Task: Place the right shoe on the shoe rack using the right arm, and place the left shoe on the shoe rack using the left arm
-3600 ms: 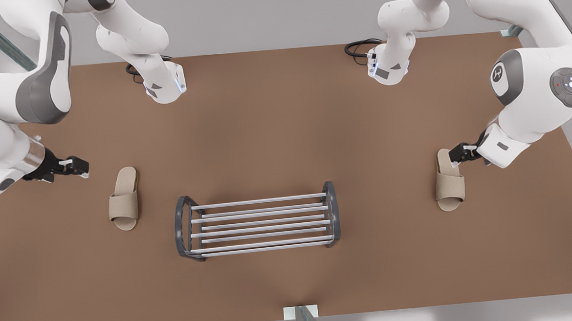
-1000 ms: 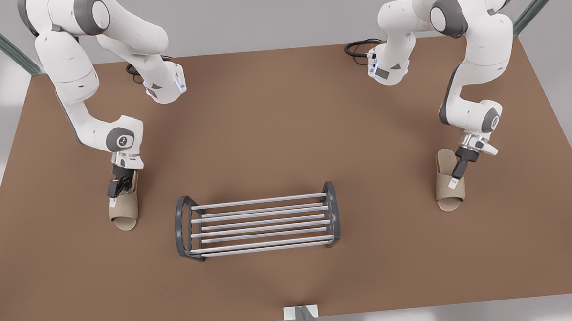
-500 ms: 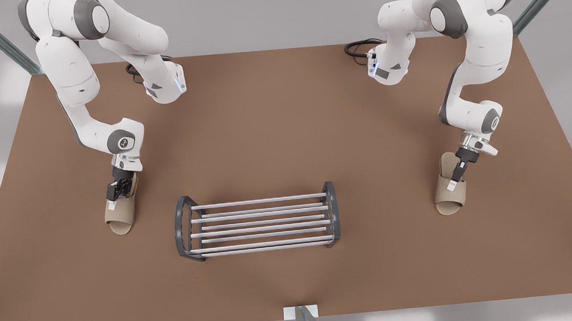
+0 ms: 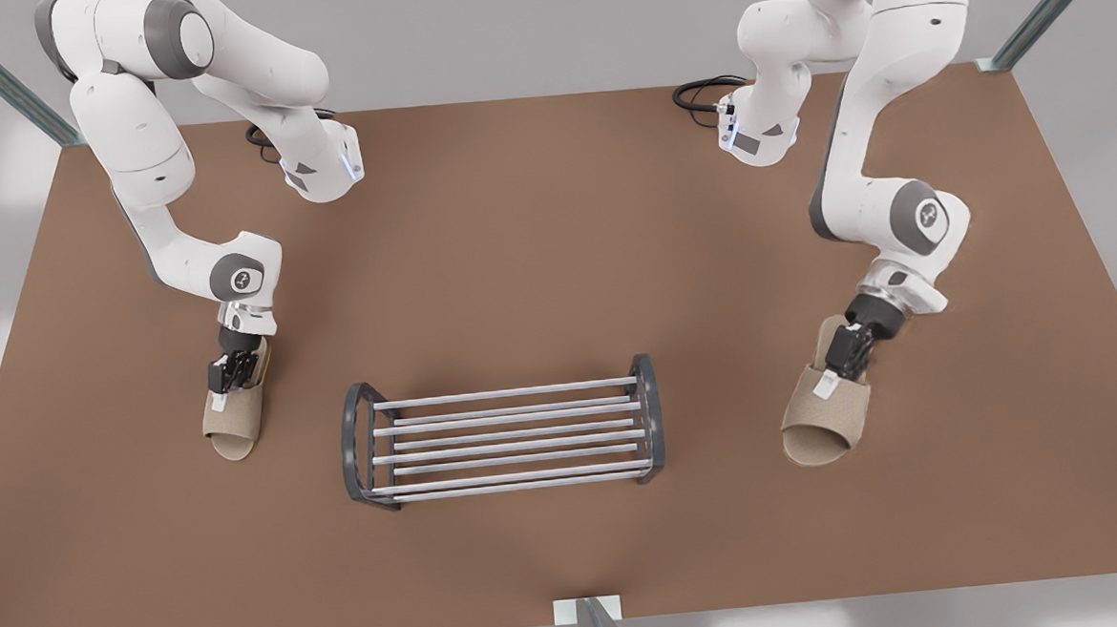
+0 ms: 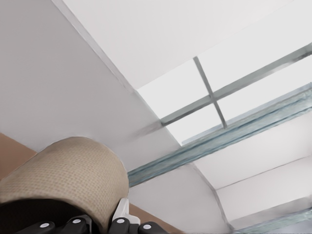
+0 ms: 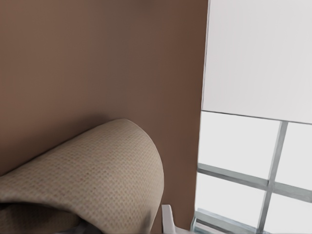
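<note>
Both slippers gripped, carry to the rack pending.

The right gripper (image 4: 834, 371) pinched the strap of the right shoe (image 4: 818, 429), raised and tilted, right of the shoe rack (image 4: 505, 392). The left gripper (image 4: 223, 393) pinched the left shoe (image 4: 232, 434), low over the table (image 4: 536, 257), left of the rack. Next, each arm probably needed to swing inward and lower its shoe onto the bars.

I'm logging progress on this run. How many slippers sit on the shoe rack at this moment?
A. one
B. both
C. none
C: no slipper lies on the shoe rack. One slipper is held in a gripper at the front view's left and the other slipper in a gripper at its right, both beside the rack.
</note>
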`<state>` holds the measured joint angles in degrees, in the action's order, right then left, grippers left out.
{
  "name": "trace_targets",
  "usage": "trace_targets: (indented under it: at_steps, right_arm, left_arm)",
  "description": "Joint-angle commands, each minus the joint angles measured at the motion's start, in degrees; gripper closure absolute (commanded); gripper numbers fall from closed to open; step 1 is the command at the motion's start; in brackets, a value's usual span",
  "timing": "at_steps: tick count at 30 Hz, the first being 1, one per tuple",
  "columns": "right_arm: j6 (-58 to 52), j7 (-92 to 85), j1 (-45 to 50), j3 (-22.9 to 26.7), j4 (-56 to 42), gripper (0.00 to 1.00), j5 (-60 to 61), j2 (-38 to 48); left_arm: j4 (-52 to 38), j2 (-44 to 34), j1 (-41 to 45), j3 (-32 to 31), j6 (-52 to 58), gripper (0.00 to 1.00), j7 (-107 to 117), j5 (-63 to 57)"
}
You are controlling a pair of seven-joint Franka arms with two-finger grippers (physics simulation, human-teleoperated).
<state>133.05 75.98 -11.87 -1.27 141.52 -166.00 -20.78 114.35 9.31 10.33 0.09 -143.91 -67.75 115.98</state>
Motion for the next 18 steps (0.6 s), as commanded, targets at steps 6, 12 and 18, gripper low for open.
trace_targets:
  at_steps: [6, 12, 18]
  right_arm:
    - [-0.07, 1.28, 0.09, 0.04, -0.01, 0.54, -5.65, 0.3]
    - [0.02, 1.1, 0.09, -0.04, -0.01, 0.59, -5.65, 0.47]
    - [0.02, 1.01, 0.09, 0.04, -0.01, 0.63, -5.65, 0.65]
  left_arm:
    - [-18.54, 6.07, 20.34, -4.66, -43.29, 0.78, 43.05, 0.3]
    - [-39.9, 22.24, 25.09, -10.19, -54.36, 0.78, 48.33, 2.24]
    - [-46.93, 32.44, 26.23, -9.76, -53.93, 0.77, 49.21, 1.97]
